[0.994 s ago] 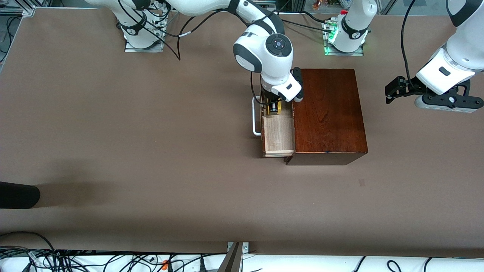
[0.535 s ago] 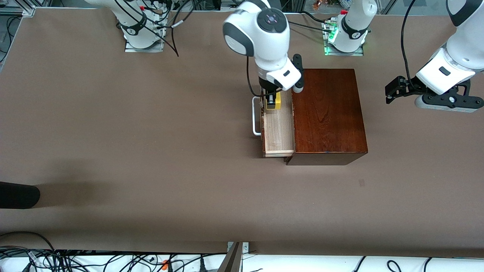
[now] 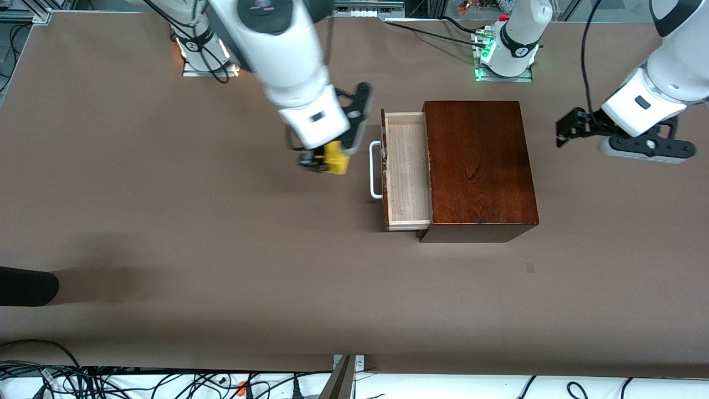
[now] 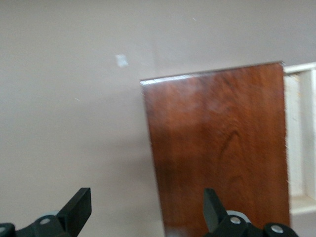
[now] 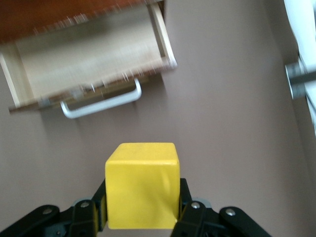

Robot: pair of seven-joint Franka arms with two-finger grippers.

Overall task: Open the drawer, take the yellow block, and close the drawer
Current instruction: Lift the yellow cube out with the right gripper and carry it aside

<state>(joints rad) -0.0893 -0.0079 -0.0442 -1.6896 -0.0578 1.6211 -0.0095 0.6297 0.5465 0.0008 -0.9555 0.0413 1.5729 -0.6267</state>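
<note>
The drawer [image 3: 407,172] of the dark reddish-brown wooden box [image 3: 479,166] stands pulled out, its pale inside bare and its white handle [image 3: 375,169] toward the right arm's end. My right gripper [image 3: 329,160] is shut on the yellow block [image 3: 334,158] and holds it up over the bare table beside the handle. In the right wrist view the yellow block [image 5: 142,185] sits between the fingers, with the drawer [image 5: 89,61] ahead. My left gripper [image 3: 570,130] is open and waits in the air past the box at the left arm's end; its view shows the box top [image 4: 219,148].
A dark object [image 3: 27,285] lies at the table's edge toward the right arm's end, nearer the front camera. Cables [image 3: 138,382] run along the front edge below the table.
My right gripper has lifted the yellow block out of the drawer and carried it away past the handle, toward the right arm's end. The left gripper shifted slightly.
</note>
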